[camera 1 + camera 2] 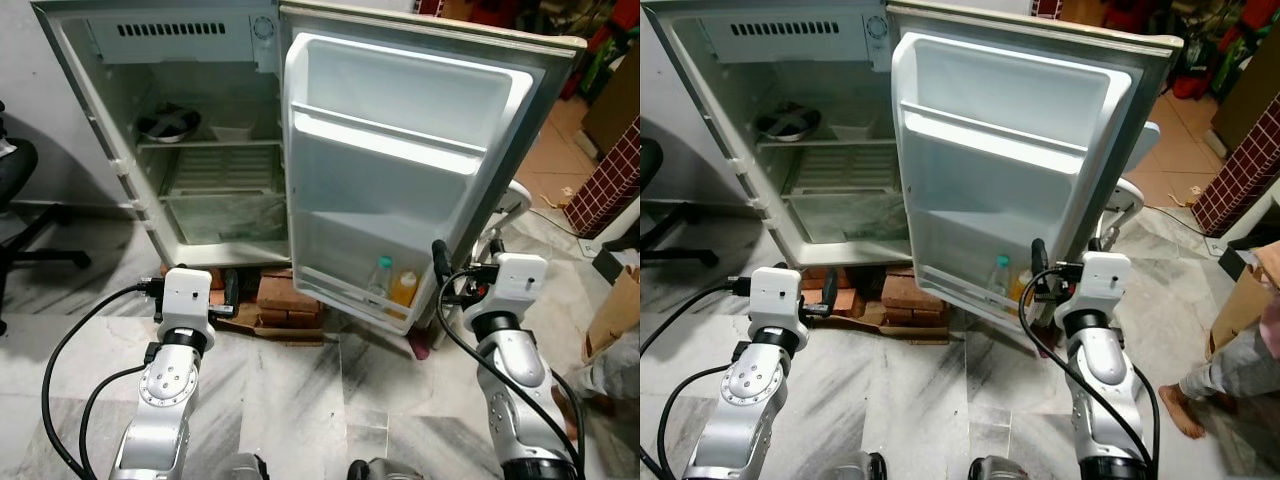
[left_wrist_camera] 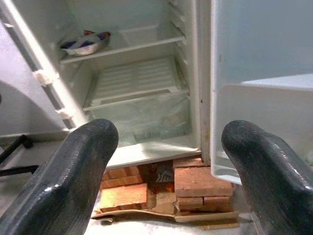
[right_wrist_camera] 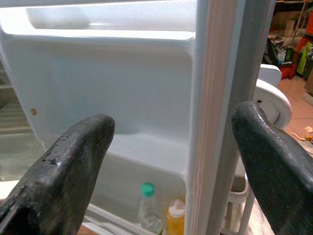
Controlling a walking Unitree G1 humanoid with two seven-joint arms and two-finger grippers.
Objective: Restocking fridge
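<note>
I see the small white fridge [image 1: 190, 140] standing open on red bricks [image 1: 285, 295], its smooth plastic door [image 1: 400, 160] swung wide. The lowest door rack holds a clear green-capped bottle [image 1: 381, 277] beside an orange bottle [image 1: 404, 288]. My right hand [image 3: 171, 161] spreads wide, empty, facing the door edge; my left hand [image 2: 166, 166] is equally wide, empty, facing the shelves.

Glossy white plastic is seen lining the fridge door [image 1: 400, 150], rough brick [image 2: 200, 182] beneath, and polished marble on the floor [image 1: 300, 400].

Bowl [image 1: 168, 123] on fridge [image 1: 110, 130] shelf, two bottles [image 1: 392, 285] in door [image 1: 420, 150] rack
</note>
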